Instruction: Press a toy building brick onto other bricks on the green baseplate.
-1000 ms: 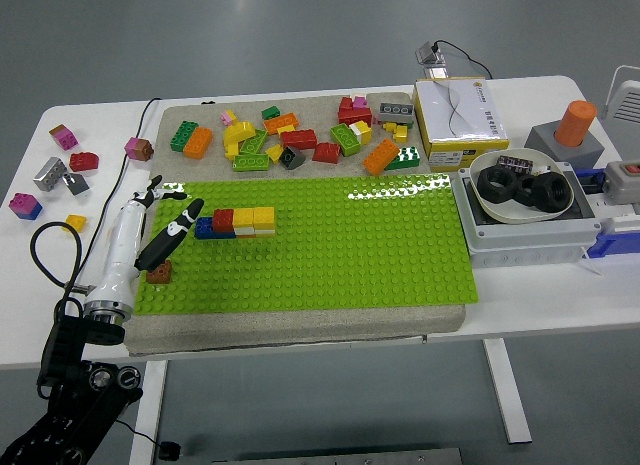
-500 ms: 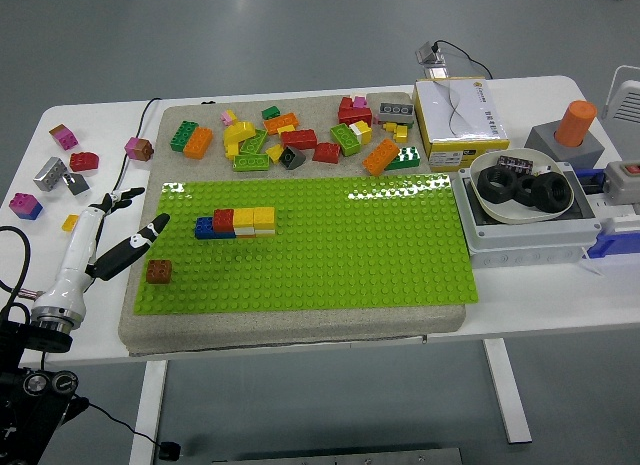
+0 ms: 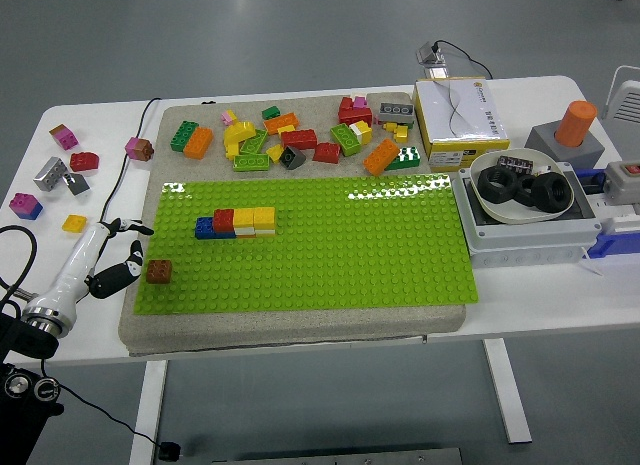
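The brown brick (image 3: 158,271) sits alone on the green baseplate (image 3: 380,245), apart from the brick cluster (image 3: 236,223); the left hand (image 3: 118,265) hovers beside it, fingers loose, holding nothing. The hand is retreating to the left, away from that brick.

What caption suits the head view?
Left hand open beside a brown brick on the green baseplate.

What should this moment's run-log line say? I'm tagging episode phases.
phase: retracting | left hand: open, off baseplate's left edge | brown brick: alone on green baseplate, apart from brick stack | right hand: unseen
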`<state>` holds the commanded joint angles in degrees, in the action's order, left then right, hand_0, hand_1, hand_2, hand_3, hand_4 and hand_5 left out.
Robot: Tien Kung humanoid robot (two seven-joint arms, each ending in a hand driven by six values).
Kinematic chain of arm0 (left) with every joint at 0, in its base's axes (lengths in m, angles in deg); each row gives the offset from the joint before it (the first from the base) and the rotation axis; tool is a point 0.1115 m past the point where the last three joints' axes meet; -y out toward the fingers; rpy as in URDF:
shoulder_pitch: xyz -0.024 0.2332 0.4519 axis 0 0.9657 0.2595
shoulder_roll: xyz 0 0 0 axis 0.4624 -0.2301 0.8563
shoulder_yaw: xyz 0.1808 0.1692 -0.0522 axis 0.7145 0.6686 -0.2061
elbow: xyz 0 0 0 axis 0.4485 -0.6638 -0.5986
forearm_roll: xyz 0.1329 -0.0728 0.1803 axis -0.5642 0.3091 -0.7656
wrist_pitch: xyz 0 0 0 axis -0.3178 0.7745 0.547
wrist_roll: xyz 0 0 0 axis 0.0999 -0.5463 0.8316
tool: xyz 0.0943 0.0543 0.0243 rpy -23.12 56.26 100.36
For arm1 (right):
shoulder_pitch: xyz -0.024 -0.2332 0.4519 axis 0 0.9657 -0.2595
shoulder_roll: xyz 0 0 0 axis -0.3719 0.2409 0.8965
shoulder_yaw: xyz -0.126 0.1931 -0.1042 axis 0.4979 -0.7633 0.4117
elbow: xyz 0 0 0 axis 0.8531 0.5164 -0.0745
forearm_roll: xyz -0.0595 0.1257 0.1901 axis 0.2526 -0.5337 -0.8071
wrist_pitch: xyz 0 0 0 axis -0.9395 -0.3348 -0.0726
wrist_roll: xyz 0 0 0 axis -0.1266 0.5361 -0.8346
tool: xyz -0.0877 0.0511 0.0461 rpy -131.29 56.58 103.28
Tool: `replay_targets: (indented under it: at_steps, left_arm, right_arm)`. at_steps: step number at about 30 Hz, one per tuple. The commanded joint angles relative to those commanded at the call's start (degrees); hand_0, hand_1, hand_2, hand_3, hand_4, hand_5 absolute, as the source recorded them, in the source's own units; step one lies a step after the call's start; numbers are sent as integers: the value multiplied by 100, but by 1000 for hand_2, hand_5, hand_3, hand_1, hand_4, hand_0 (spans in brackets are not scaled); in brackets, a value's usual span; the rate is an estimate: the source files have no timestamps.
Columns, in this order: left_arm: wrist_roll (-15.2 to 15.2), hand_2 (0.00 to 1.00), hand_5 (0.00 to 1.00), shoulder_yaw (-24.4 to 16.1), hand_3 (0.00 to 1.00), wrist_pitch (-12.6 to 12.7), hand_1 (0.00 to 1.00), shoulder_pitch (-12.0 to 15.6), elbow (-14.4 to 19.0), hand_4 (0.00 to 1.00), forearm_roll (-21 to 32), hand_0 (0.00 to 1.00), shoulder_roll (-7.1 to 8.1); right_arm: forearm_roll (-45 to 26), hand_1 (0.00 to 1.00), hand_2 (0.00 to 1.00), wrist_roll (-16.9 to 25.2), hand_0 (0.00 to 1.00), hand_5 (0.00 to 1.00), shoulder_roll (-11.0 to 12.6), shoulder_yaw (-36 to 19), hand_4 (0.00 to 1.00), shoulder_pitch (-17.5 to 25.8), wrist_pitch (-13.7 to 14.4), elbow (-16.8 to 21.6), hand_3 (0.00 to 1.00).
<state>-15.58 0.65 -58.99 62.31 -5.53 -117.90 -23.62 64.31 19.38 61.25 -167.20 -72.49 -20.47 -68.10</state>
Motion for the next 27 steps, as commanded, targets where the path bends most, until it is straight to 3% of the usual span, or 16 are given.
replay_targets:
  at_steps: [2, 3, 7, 9, 14, 15, 20, 22, 26, 27]
  left_arm:
    - [105, 998, 2, -59, 804, 45, 998, -53, -176, 252, 34, 998, -39]
    - [134, 998, 2, -78, 796, 58, 988, -62, -227, 160, 39, 990, -50]
    - [246, 998, 2, -108, 796, 120, 988, -23, -403, 160, 150, 990, -83]
    - [240, 998, 2, -113, 785, 125, 978, -3, -452, 113, 167, 977, -96]
    - [173, 998, 2, -69, 785, 79, 978, -6, -492, 113, 163, 977, -110]
    - [154, 998, 2, -53, 787, 63, 980, -5, -484, 56, 157, 980, -113]
    - [131, 998, 2, 5, 787, 38, 980, 15, -356, 56, 134, 980, -101]
    - [121, 998, 2, 25, 747, 20, 979, 24, -264, 2, 131, 983, -65]
    - [1, 998, 2, 91, 747, -107, 979, 24, 86, 2, 176, 983, 184]
    - [-50, 998, 2, 107, 769, -150, 990, 18, 166, 525, 196, 992, 265]
  right_arm:
    - [40, 587, 658, -4, 590, 827, 1, -33, 659, -4, 3, 0, 659]
    - [54, 587, 655, -6, 590, 827, 1, -42, 658, -7, 2, 0, 658]
    - [74, 587, 655, -5, 590, 827, 15, -65, 658, -5, 8, 0, 658]
    - [70, 588, 654, 3, 589, 828, 22, -71, 657, -3, 15, 0, 658]
    - [83, 588, 654, 11, 589, 828, 40, -93, 657, -8, 25, 0, 658]
    - [94, 589, 654, 10, 589, 828, 44, -100, 657, -11, 26, 0, 658]
    - [73, 589, 654, 13, 589, 828, 56, -92, 657, -16, 28, 0, 658]
    - [58, 585, 653, 12, 589, 828, 59, -83, 656, -19, 26, 0, 658]
    - [18, 585, 653, 15, 589, 828, 75, -58, 656, -26, 26, 0, 658]
    - [10, 586, 653, 17, 590, 829, 81, -54, 656, -28, 27, 0, 657]
